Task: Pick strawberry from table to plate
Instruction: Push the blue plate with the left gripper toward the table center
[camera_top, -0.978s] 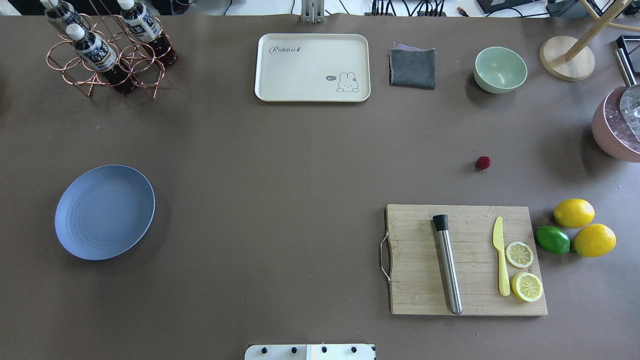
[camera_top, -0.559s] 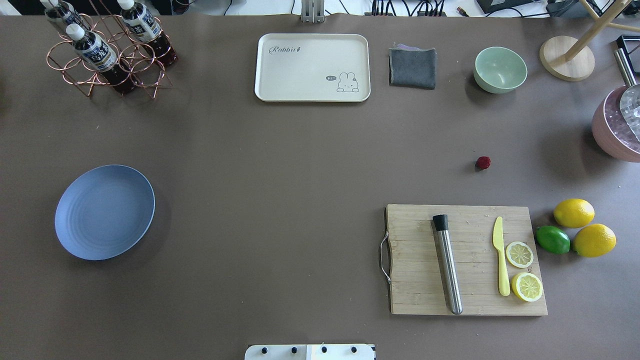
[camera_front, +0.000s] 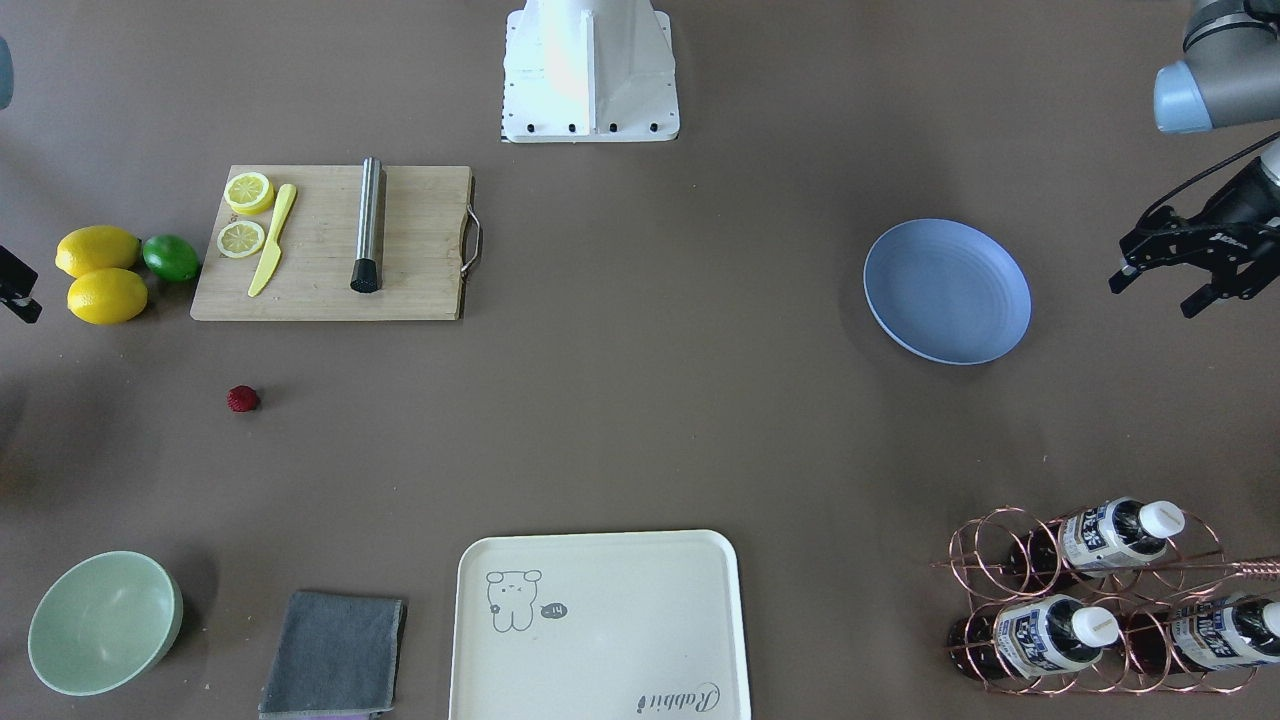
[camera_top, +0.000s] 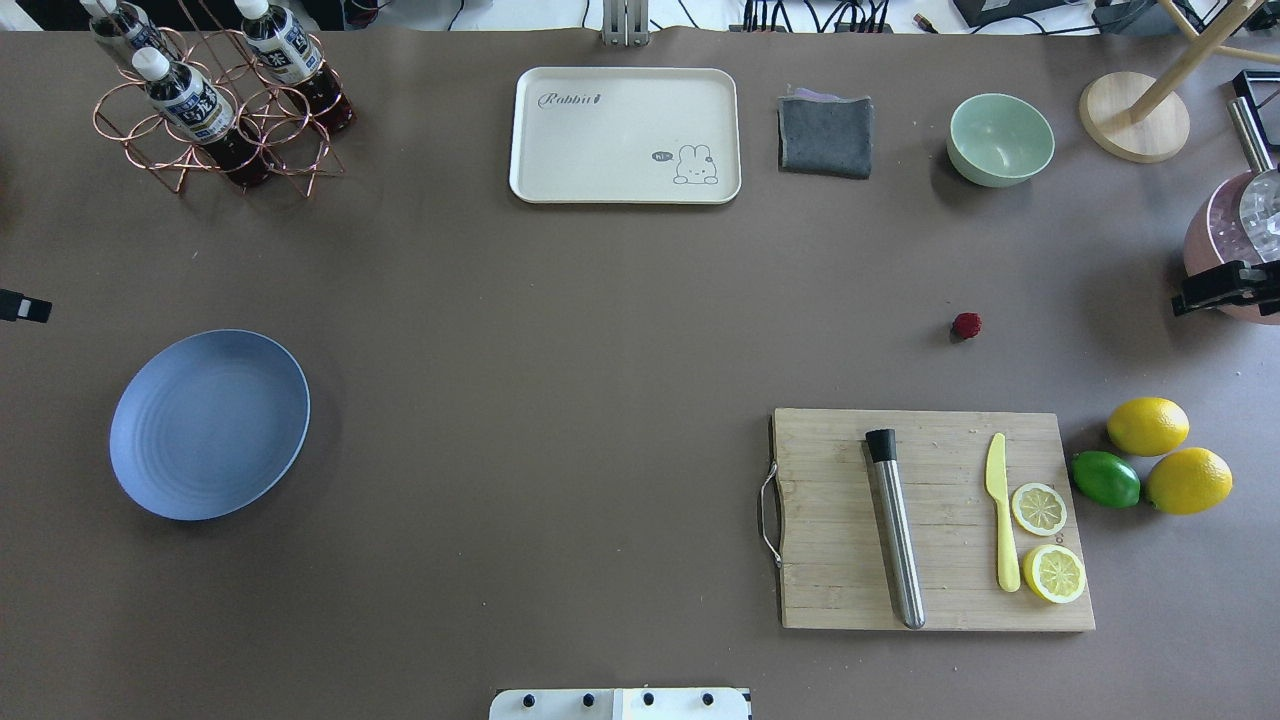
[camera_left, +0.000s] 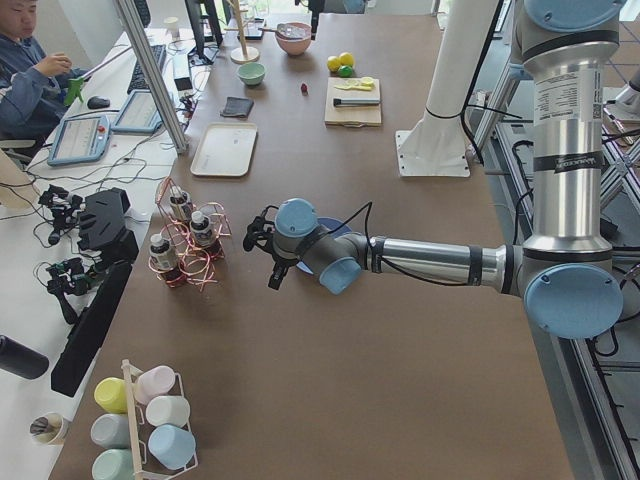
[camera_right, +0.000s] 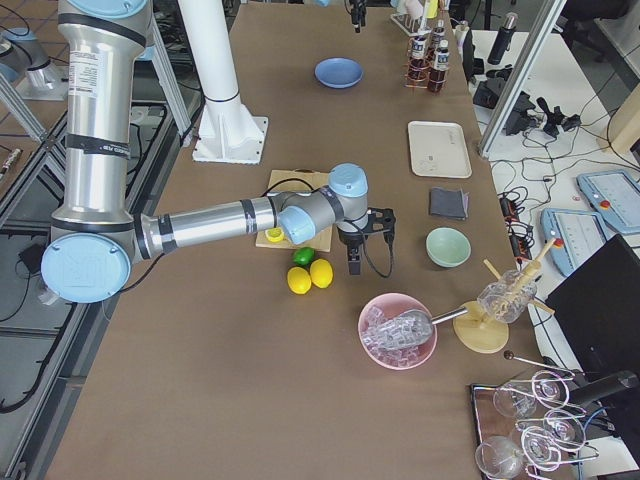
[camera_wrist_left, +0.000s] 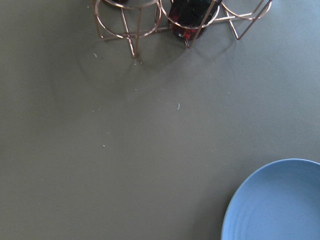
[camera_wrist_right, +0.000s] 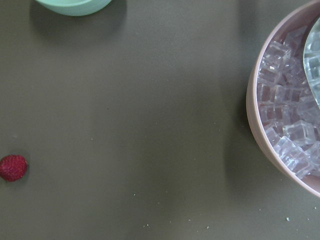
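Observation:
The strawberry (camera_top: 966, 325) is a small dark-red berry lying on the table (camera_top: 600, 330), beyond the cutting board; it also sits at the left edge of the right wrist view (camera_wrist_right: 12, 167). The blue-grey plate (camera_top: 210, 424) rests far to the left and holds nothing. My left gripper (camera_front: 1155, 295) hovers outside the plate's outer side with its fingers apart and nothing in them. My right gripper (camera_top: 1215, 290) pokes in at the right edge near the ice bowl, well to the right of the strawberry. Only part of it shows, but it is open and empty.
A wooden cutting board (camera_top: 850, 600) carries a steel muddler, a yellow knife and lemon slices. Two lemons and a lime (camera_top: 1105, 479) lie to its right. At the back are a cream tray (camera_top: 625, 135), grey cloth, green bowl (camera_top: 1000, 139), bottle rack (camera_top: 215, 110) and pink ice bowl (camera_top: 1215, 250).
Both grippers have come into the overhead view: the left one at the left edge above the plate, the right one at the right edge by the ice bowl. Nothing on the table moved.

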